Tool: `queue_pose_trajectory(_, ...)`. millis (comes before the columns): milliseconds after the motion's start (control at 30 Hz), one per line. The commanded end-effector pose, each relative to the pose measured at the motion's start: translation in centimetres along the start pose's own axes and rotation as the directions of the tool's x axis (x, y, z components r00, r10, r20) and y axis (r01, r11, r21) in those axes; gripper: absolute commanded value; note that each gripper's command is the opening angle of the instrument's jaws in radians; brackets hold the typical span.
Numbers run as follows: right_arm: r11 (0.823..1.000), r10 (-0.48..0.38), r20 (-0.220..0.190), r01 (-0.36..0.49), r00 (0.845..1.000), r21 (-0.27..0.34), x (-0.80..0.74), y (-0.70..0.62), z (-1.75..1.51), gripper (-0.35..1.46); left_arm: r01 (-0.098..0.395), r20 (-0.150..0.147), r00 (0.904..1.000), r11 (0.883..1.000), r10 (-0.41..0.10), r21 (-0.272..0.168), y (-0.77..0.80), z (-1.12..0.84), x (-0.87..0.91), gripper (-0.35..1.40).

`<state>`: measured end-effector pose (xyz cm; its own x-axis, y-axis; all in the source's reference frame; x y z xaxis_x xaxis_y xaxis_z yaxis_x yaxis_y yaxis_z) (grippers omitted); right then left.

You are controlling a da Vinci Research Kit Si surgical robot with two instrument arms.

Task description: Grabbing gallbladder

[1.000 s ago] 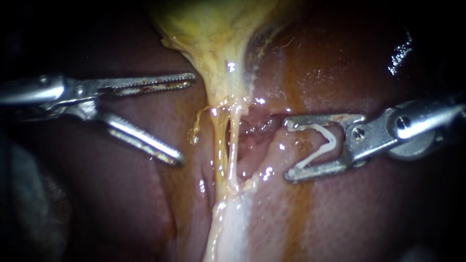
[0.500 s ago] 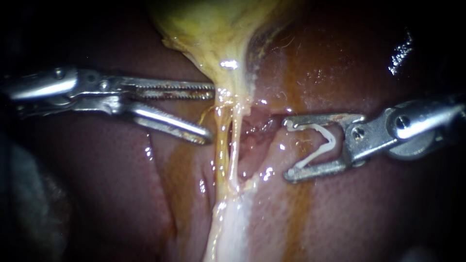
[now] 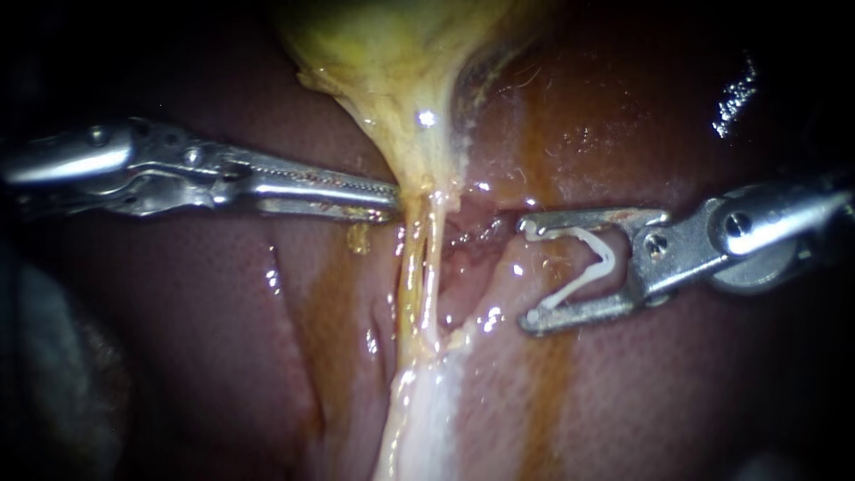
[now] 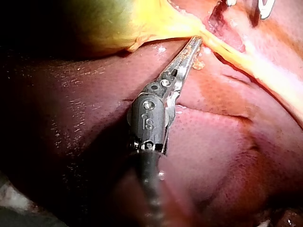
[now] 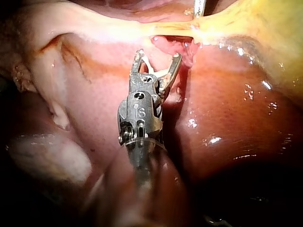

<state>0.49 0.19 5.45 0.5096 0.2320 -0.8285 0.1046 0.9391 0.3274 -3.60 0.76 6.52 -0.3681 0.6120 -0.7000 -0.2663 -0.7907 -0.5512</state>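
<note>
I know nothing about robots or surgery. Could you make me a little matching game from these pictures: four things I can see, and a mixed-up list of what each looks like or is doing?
Things:
1. left instrument
2. right instrument
3. gallbladder
4. liver

Descriptions:
A. yellowish, tapering down to a thin strand
B. carries a white clip between its spread jaws
C. reddish-brown wet surface under everything
D. jaws closed on the narrow end of the yellow tissue

Pairs: 1-D, 2-B, 3-A, 4-C.

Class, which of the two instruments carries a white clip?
The right instrument: a white clip sits at its tip. The left instrument carries none and grips the gallbladder.
</note>
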Motion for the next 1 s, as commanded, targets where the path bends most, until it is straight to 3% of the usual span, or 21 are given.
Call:
queue_pose_trajectory(33,1.000,0.000,0.000,0.000,1.000,0.000,0.00,0.00,0.00,0.50,0.001,0.006,1.0000,1.000,-0.001,-0.001,0.02,-0.02,0.01,-0.35)
queue_pose_trajectory(300,1.000,0.000,0.000,0.000,1.000,0.000,0.00,0.00,-0.01,0.50,0.074,0.029,0.9968,0.997,-0.074,-0.017,0.11,-0.36,0.27,-0.35)
queue_pose_trajectory(467,1.000,0.000,0.000,0.000,1.000,0.000,0.00,0.00,-0.01,0.50,0.093,0.028,0.9953,0.996,-0.092,-0.011,0.06,-0.67,0.56,-0.35)
queue_pose_trajectory(567,1.000,0.000,0.000,0.000,1.000,0.000,-0.01,0.00,-0.01,0.50,0.098,0.029,0.9947,0.995,-0.098,-0.002,0.02,-0.79,0.64,-0.35)
queue_pose_trajectory(1000,1.000,0.000,0.000,0.000,1.000,0.000,-0.01,0.00,-0.01,0.50,0.100,0.028,0.9946,0.995,-0.100,0.004,0.01,-0.84,0.63,-0.35)
